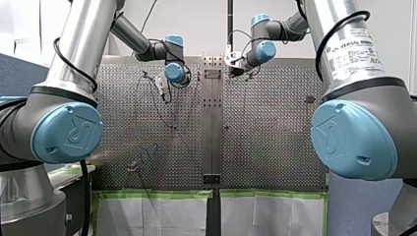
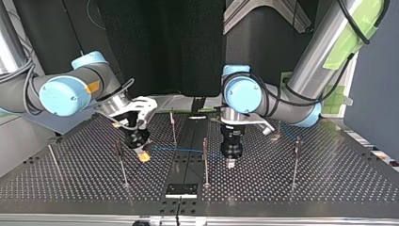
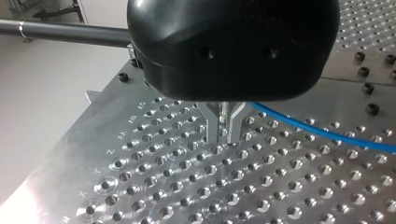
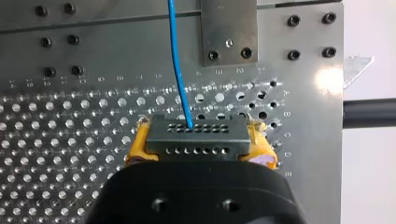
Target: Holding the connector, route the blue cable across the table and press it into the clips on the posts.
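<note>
Metal and drilled all over with holes, the tabletop (image 2: 329, 183) carries everything, with a dark strip (image 2: 188, 155) running down its middle. Two arms reach over it toward the edge farthest from their bases. My right arm (image 2: 61, 94) works on one side of the strip and my left arm (image 2: 291, 101) on the other.

My right arm's tool (image 2: 142, 155) points down at the tabletop, not far from the far edge, as its wrist view shows. Its yellow pads (image 4: 136, 144) are clamped on the two ends of the connector (image 4: 196, 139), a dark grey block with rows of small holes.

My left arm's tool (image 2: 230, 162) is black and stands upright just past the strip. Its metal fingers (image 3: 211, 123) are drawn close together with only a thin slit between them, and their tips are well above the tabletop. I cannot tell whether they pinch anything.

Thin posts stand around both tools: one (image 2: 122, 165) beside the right tool, one (image 2: 173, 125) at the strip's rim, one (image 2: 205, 160) between the two tools, and one (image 2: 295, 162) well out toward the side edge by my left arm. Their clips are too small to make out.

Thinnest of all, the blue cable (image 4: 176, 60) leaves the connector's face and runs above the tabletop across the strip. It passes close behind the left tool's fingers and carries on beyond them.
</note>
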